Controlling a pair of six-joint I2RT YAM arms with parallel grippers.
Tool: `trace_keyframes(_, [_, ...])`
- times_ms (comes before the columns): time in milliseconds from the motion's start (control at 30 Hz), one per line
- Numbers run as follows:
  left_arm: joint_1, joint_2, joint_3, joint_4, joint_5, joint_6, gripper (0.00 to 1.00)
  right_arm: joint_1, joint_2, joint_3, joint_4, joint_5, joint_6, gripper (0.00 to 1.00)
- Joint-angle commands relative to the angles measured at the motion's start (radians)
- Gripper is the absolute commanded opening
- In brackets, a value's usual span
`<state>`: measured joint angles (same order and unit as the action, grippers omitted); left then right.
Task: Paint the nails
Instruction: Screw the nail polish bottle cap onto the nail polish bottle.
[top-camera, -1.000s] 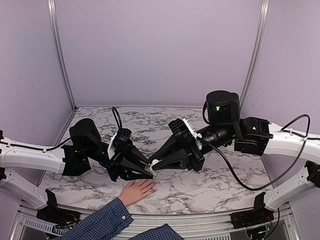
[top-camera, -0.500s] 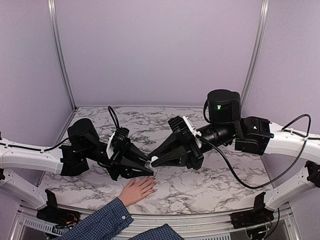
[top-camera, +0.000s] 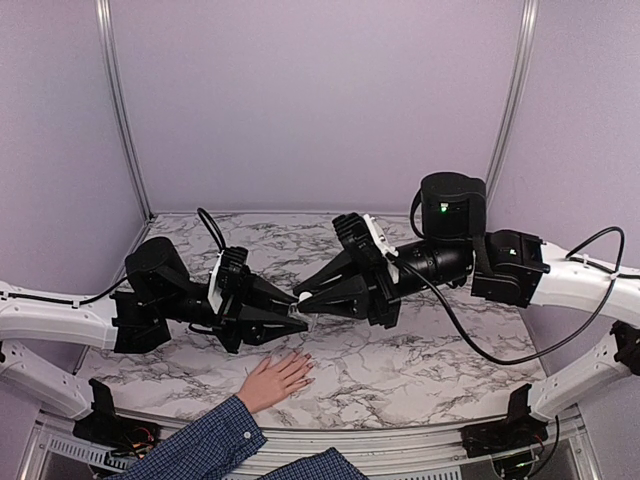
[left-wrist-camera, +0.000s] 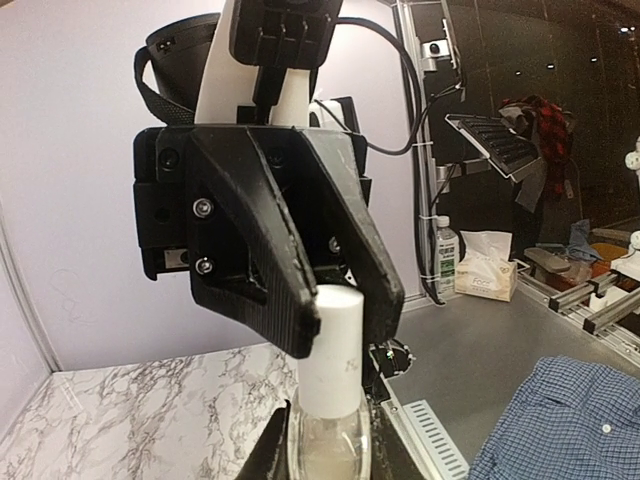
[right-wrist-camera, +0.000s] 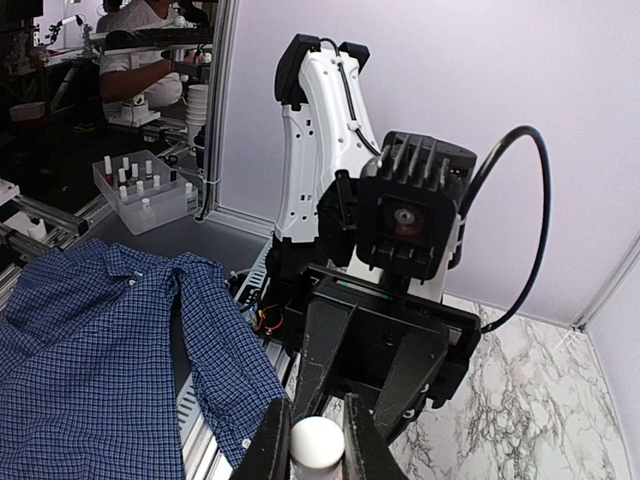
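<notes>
The left claw (top-camera: 296, 320), right claw (top-camera: 308, 298) and their shared bottle (left-wrist-camera: 328, 445) higher above the hand (top-camera: 275, 378).

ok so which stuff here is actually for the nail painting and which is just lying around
for the job: nails on the hand, clear bottle in the left gripper, white cap in the right gripper
lying about: tissue box, water bottle, tray of small bottles

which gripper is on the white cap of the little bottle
The right gripper: its fingers are shut on the white cap, while the left gripper clamps the clear body of the nail polish bottle.
</notes>
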<state>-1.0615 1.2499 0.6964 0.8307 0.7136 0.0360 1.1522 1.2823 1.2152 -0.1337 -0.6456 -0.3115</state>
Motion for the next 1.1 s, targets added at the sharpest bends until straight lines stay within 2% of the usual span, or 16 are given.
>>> trace_keyframes(0, [0.001,-0.019,0.01,0.035,-0.181,0.024,0.0,0.014,0.031,0.02,-0.014,0.059,0.028,0.0])
trace_keyframes(533, [0.001,-0.008,0.011,0.051,-0.447,0.065,0.0,0.012,0.073,0.024,0.033,0.317,0.104,0.0])
trace_keyframes(1067, [0.0,0.089,0.028,0.079,-0.774,0.131,0.0,0.008,0.192,0.064,0.082,0.638,0.23,0.0])
